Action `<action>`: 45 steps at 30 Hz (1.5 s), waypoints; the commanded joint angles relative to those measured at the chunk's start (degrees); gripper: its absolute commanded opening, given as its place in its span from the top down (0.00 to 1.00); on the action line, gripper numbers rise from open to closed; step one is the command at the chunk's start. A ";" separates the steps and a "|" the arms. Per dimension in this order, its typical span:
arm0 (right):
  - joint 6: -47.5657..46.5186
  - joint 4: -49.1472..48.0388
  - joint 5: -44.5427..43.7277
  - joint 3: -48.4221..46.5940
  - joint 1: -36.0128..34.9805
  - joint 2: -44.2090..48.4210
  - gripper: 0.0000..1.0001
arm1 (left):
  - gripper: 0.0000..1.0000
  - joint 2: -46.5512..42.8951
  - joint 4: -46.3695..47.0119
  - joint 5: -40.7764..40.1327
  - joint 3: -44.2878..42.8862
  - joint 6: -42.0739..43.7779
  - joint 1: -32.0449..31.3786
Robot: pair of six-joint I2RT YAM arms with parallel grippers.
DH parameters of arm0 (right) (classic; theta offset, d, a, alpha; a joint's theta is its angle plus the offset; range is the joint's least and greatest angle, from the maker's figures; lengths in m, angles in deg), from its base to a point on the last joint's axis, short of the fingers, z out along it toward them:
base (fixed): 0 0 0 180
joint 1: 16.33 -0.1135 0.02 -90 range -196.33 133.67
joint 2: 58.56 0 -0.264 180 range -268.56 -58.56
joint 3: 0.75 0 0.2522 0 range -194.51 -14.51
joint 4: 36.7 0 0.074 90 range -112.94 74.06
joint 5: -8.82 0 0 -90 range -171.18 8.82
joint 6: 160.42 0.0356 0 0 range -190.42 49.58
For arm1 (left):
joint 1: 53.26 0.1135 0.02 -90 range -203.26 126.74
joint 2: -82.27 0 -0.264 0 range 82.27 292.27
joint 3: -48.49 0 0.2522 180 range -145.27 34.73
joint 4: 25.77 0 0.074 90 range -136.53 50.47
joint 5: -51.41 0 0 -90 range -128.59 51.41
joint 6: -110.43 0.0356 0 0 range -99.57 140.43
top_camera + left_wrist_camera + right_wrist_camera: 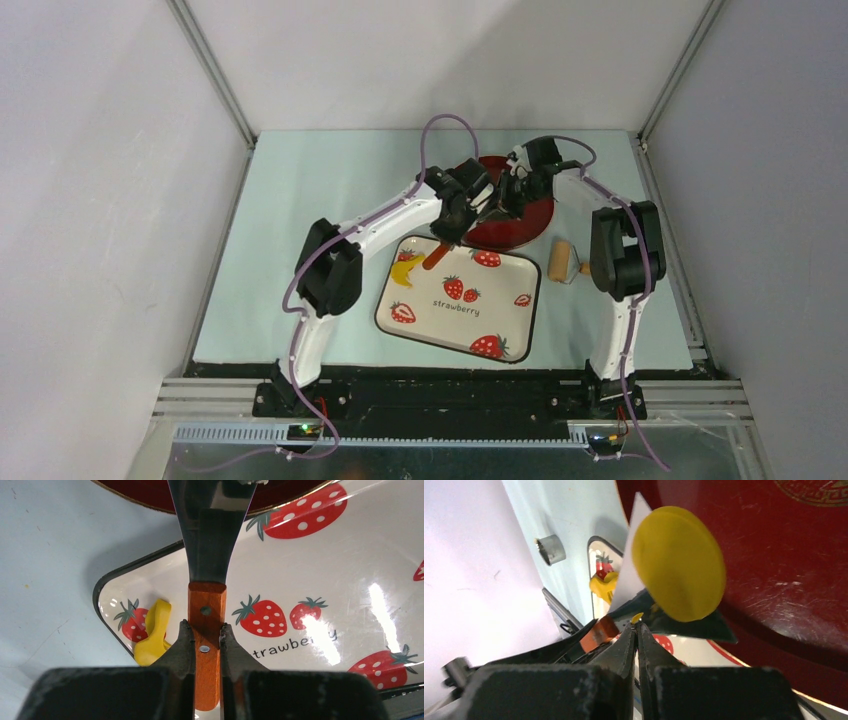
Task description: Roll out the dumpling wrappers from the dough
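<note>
Left pincer (202,630) nearly closed, clamped on the wooden handle of a spatula (206,605), one finger pressed to each side of it. Metal blade reaching forward from there, past the far rim of the strawberry tray (350,570) and over the red plate (784,555).

Right pincer (637,627) squeezed fully together, tips right at the near edge of the blade, a speck of yellow between them. Impossible to tell whether that speck belongs to the disc, so no saying whether anything is truly gripped.

Dumpling wrapper (679,562), a smooth round yellow disc, resting on the blade above the red plate, just beyond the right fingertips.

Rest of the dough (152,635), a curved yellow scrap, lying in the tray's far-left corner, partly over a printed strawberry and just beside the left fingers.

Tray flat on the pale surface (300,200) between the two arms, the plate at its far edge. Small wooden roller (563,262) on the surface right of the tray, near the right arm. Short grey metal cylinder (551,549) also on the surface, apart from the tray.
</note>
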 commanded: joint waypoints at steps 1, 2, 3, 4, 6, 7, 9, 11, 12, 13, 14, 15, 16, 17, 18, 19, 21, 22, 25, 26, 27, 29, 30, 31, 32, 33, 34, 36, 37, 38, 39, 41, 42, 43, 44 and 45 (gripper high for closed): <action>-0.29 -0.29 -3.57 -1.41 -1.07 -2.45 0.95 | 1.00 0.29 0.84 1.07 -4.15 0.61 0.69; -0.48 -0.12 -4.86 -1.51 -1.11 -2.77 0.95 | 1.00 0.34 0.84 1.08 -4.40 0.48 0.69; -0.89 0.24 -5.53 -1.81 -1.28 -3.31 0.95 | 1.00 0.32 0.84 1.07 -4.53 0.46 0.70; -1.13 0.50 -6.80 -2.02 -1.39 -3.59 0.95 | 1.00 0.36 0.88 0.82 -4.81 0.33 0.65; -1.73 0.90 -8.60 -2.55 -1.77 -4.41 0.95 | 1.00 0.35 0.87 0.95 -5.28 0.27 0.67; -1.93 0.96 -9.55 -2.82 -2.06 -4.58 0.95 | 1.00 0.54 0.86 1.05 -5.46 0.20 0.64; -1.98 0.93 -10.20 -3.21 -2.32 -5.03 0.95 | 1.00 0.89 0.84 1.41 -6.01 0.11 0.68; -2.03 1.07 -10.75 -3.81 -2.48 -5.50 0.95 | 1.00 1.12 0.80 1.34 -6.33 -0.05 0.72; -2.22 1.22 -10.94 -4.32 -2.56 -5.71 0.95 | 1.00 1.17 0.83 1.29 -6.55 -0.11 0.72; -2.33 1.72 -11.56 -4.51 -2.65 -5.80 0.95 | 1.00 1.14 0.88 1.20 -6.66 -0.27 0.75; -2.56 1.85 -11.87 -4.71 -2.72 -5.76 0.95 | 1.00 1.04 0.92 1.31 -6.81 -0.31 0.75; -2.58 1.78 -12.43 -4.70 -2.73 -5.56 0.95 | 1.00 0.95 0.88 1.56 -7.05 -0.21 0.72; -2.71 1.60 -12.86 -4.74 -2.73 -5.46 0.95 | 1.00 0.85 0.85 1.71 -7.13 0.03 0.68; -2.76 1.53 -13.13 -4.81 -2.74 -5.39 0.95 | 1.00 0.62 0.84 1.90 -7.17 0.19 0.73; -2.77 1.58 -13.36 -5.14 -2.74 -5.42 0.95 | 1.00 0.51 0.84 1.96 -7.15 0.49 0.75; -2.82 1.56 -13.52 -5.31 -2.74 -5.49 0.95 | 1.00 0.43 0.88 2.05 -6.95 0.55 0.68; -2.86 1.86 -14.06 -6.14 -2.78 -5.91 0.95 | 1.00 0.40 0.82 2.35 -6.71 0.89 0.70; -2.91 2.23 -14.47 -6.84 -2.86 -6.08 0.95 | 1.00 0.36 0.83 2.59 -6.70 0.90 0.74; -3.59 3.71 -15.94 -8.83 -3.29 -7.31 0.95 | 1.00 0.48 0.79 2.58 -6.45 0.73 0.69; -3.76 4.03 -16.85 -9.18 -3.41 -7.57 0.95 | 1.00 0.48 0.86 2.56 -6.43 0.71 0.69; -4.15 4.65 -17.24 -9.75 -3.61 -8.09 0.95 | 1.00 0.51 0.80 2.51 -6.36 0.71 0.72; -4.59 5.49 -18.40 -10.39 -3.80 -8.72 0.95 | 1.00 0.47 0.76 2.33 -6.40 0.69 0.75; -4.74 5.62 -19.19 -10.49 -3.89 -8.95 0.95 | 1.00 0.43 0.76 2.28 -6.37 0.77 0.77; -5.01 5.90 -19.51 -10.56 -4.01 -9.05 0.95 | 1.00 0.36 0.80 2.20 -6.41 0.85 0.76; -5.13 6.00 -20.14 -10.62 -4.08 -9.30 0.95 | 1.00 0.32 0.82 2.18 -6.29 0.86 0.73; -5.39 6.24 -20.81 -10.64 -4.24 -9.40 0.95 | 1.00 0.27 0.75 2.15 -6.31 0.94 0.77; -5.65 6.35 -21.06 -10.70 -4.32 -9.59 0.95 | 1.00 0.28 0.66 2.12 -6.28 0.95 0.73; -6.20 6.59 -22.06 -10.71 -4.66 -9.83 0.95 | 1.00 0.38 0.47 2.18 -6.26 0.96 0.70; -6.47 6.73 -22.78 -10.72 -4.91 -9.93 0.95 | 1.00 0.39 0.48 2.22 -6.21 0.86 0.76; -6.85 6.82 -23.19 -10.77 -5.17 -10.07 0.95 | 1.00 0.44 0.42 2.25 -6.19 0.87 0.73; -7.01 6.92 -23.92 -10.77 -5.27 -10.09 0.94 | 1.00 0.42 0.41 2.26 -6.17 0.88 0.76; -7.32 7.05 -24.67 -10.83 -5.48 -10.31 0.94 | 1.00 0.22 0.42 2.10 -5.96 0.87 0.76; -7.34 7.07 -24.75 -10.84 -5.58 -10.41 0.95 | 1.00 -0.02 0.41 2.06 -5.69 0.92 0.76; -7.35 7.12 -24.95 -10.84 -5.61 -10.47 0.94 | 1.00 -0.16 0.40 1.92 -5.57 1.00 0.77; -7.37 7.20 -24.98 -10.85 -5.63 -10.47 0.94 | 1.00 -0.47 0.40 1.89 -5.31 1.08 0.78; -7.36 7.22 -25.11 -10.85 -5.63 -10.58 0.94 | 1.00 -0.83 0.40 1.68 -5.12 1.16 0.74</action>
